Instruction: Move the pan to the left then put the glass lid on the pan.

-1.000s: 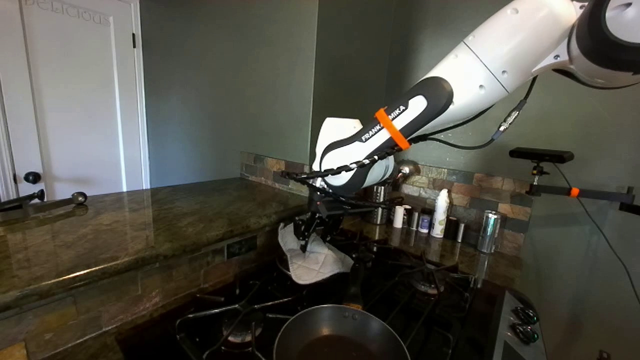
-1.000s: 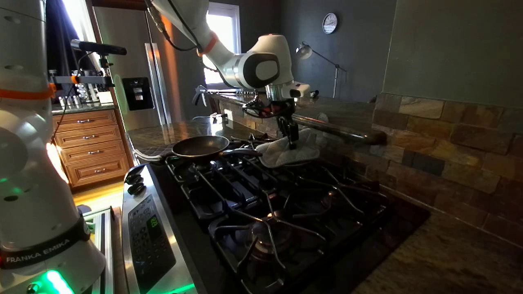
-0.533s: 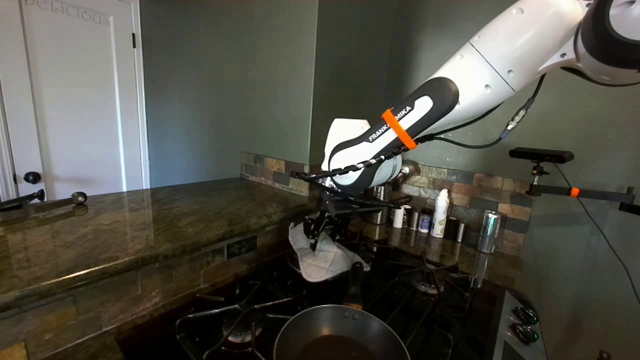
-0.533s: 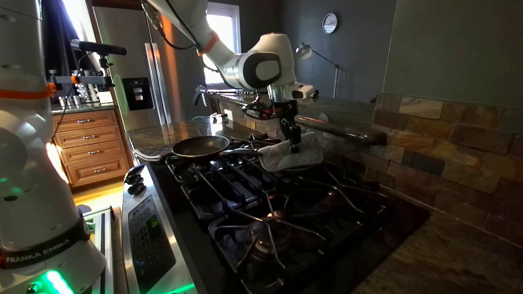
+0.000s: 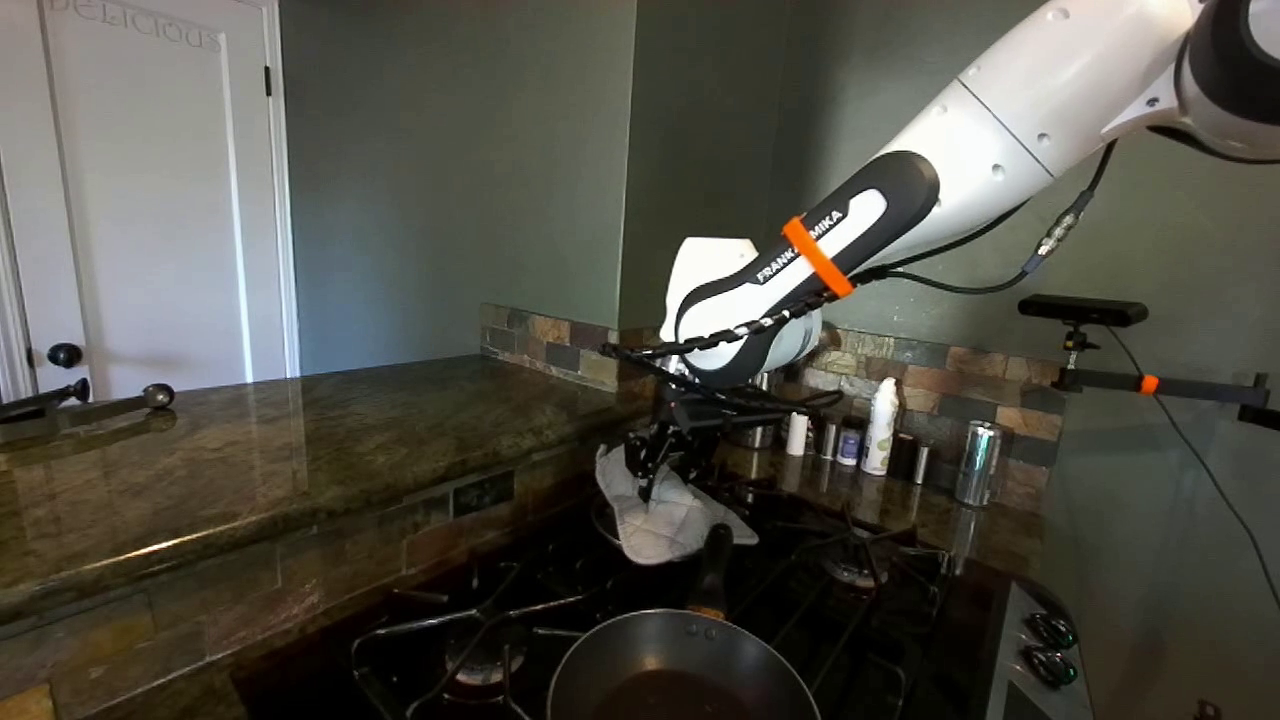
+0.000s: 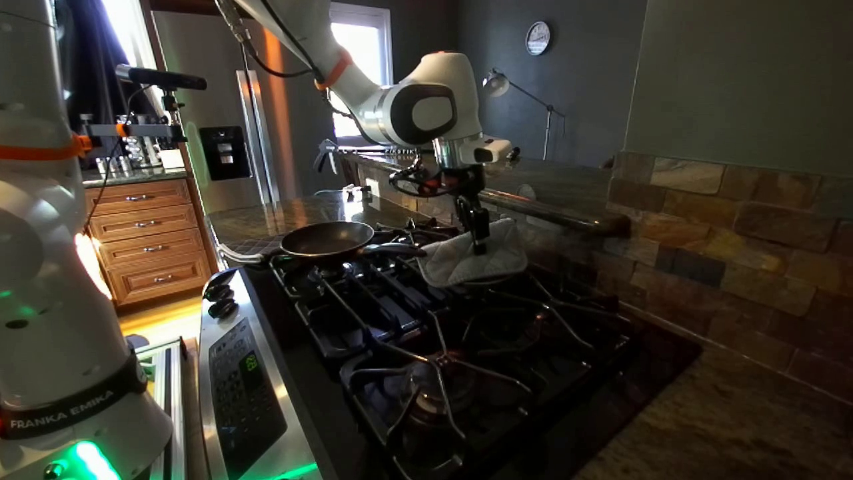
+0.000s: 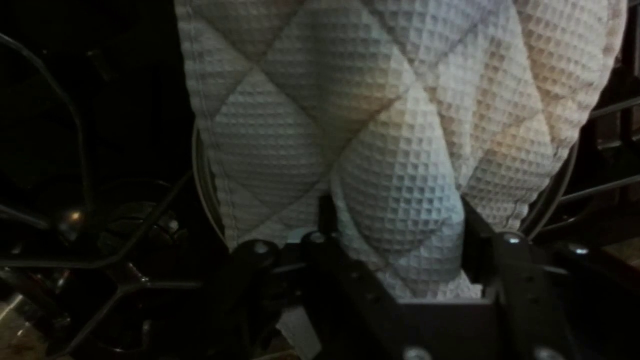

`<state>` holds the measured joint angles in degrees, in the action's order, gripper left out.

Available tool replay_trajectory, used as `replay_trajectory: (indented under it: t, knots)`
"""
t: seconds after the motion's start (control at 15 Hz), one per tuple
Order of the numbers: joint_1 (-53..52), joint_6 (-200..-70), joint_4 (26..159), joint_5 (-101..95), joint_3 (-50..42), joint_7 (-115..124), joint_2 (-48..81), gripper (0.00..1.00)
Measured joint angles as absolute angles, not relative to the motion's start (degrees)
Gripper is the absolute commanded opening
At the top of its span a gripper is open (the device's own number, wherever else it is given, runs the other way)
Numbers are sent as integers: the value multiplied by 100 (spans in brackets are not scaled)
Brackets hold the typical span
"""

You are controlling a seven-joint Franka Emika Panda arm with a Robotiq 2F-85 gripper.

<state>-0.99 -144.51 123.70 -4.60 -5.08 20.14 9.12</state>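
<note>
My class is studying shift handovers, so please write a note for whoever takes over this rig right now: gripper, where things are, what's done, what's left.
Gripper: shut on a bulge of quilted cloth, over the stove.
Pan: on the stove, uncovered.
Glass lid: not plainly visible; a round rim under the cloth may be its edge.
Done: cloth gripped; whether the pan was moved left can't be told.
Left: shift the pan left if needed, then put the lid, probably what the cloth covers, on the pan.
</note>
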Motion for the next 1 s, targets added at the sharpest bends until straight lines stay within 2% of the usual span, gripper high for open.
replay_trajectory:
  t: [0.33, 0.4, 0.47, 0.6, 0.67, 1.0]
  knots:
    - [11, -14451, 12512, -573, -598, 2017, 820, 31]
    - [29, -14451, 12513, -578, -609, 2016, 819, 81]
    - [47, -14451, 12513, -579, -613, 2016, 819, 82]
    - [73, -14451, 12518, -578, -613, 2016, 820, 95]
    - [76, -14449, 12518, -576, -613, 2016, 820, 100]
    - [76, -14085, 12515, -565, -611, 2017, 754, 100]
